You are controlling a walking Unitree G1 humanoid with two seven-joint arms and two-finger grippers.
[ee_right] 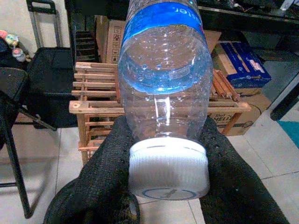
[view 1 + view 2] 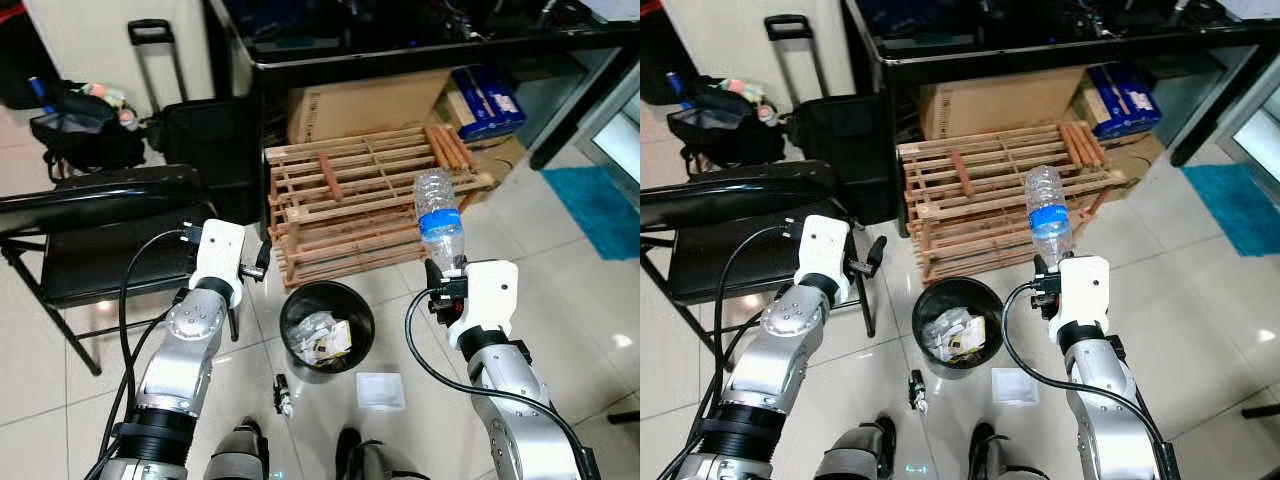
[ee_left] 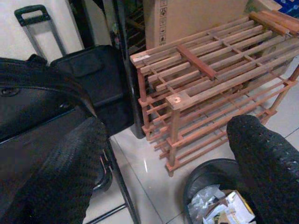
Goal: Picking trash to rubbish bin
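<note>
The clear plastic water bottle (image 2: pixel 439 222) stands nearly upright right of centre in the head views, long axis vertical, white cap down and base up, blue label around its middle. The right claw (image 1: pixel 168 172) pinches it at the cap end, its black fingers (image 1: pixel 105 172) pressed to either side of the cap. The right arm rises from the lower right, forearm raised. Left and below sits the black rubbish bin (image 2: pixel 296 308) on the tiled floor, holding crumpled paper. The left claw (image 3: pixel 168 154) is spread and holds nothing, raised at centre left beside the black folding chair (image 2: pixel 90 230). A wooden slatted rack (image 2: pixel 350 200) stands behind the bin.
</note>
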